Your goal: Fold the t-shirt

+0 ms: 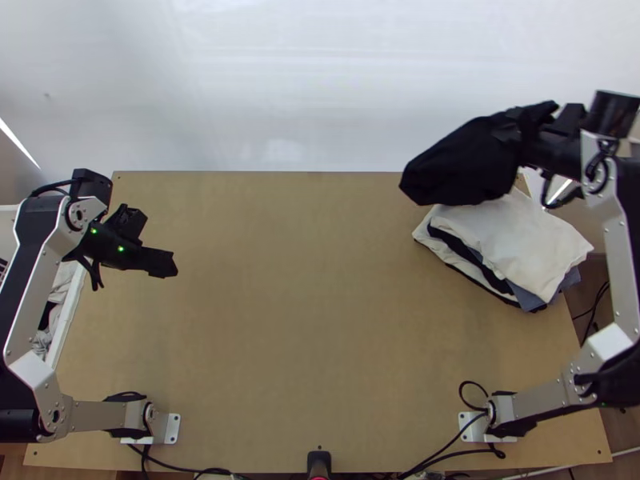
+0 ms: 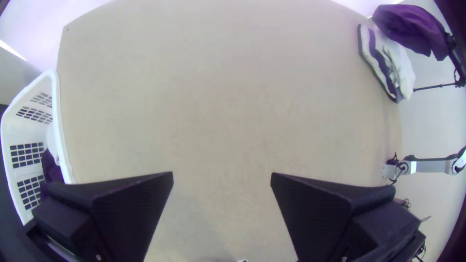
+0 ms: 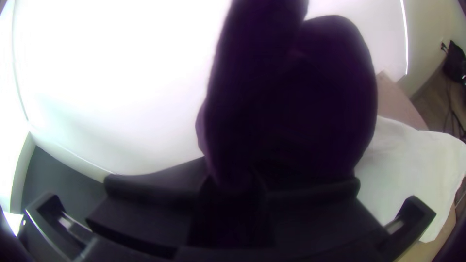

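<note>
The black t-shirt (image 1: 464,164) hangs bunched over the back of a pile of cloths at the right in the top view. My right gripper (image 1: 524,128) is shut on one end of it. In the right wrist view the dark cloth (image 3: 291,97) rises from between the closed fingers of the right gripper (image 3: 233,187). At the table's left side is my left gripper (image 1: 160,260), away from the cloth. The left wrist view shows the left gripper (image 2: 222,179) open, with bare table between its fingers.
A pile of folded cloths (image 1: 512,236), white on top with dark and blue-grey layers below, lies at the table's right edge. A white basket (image 2: 60,121) holding cloth stands along the left edge. The wooden table (image 1: 304,320) stretches between the arms.
</note>
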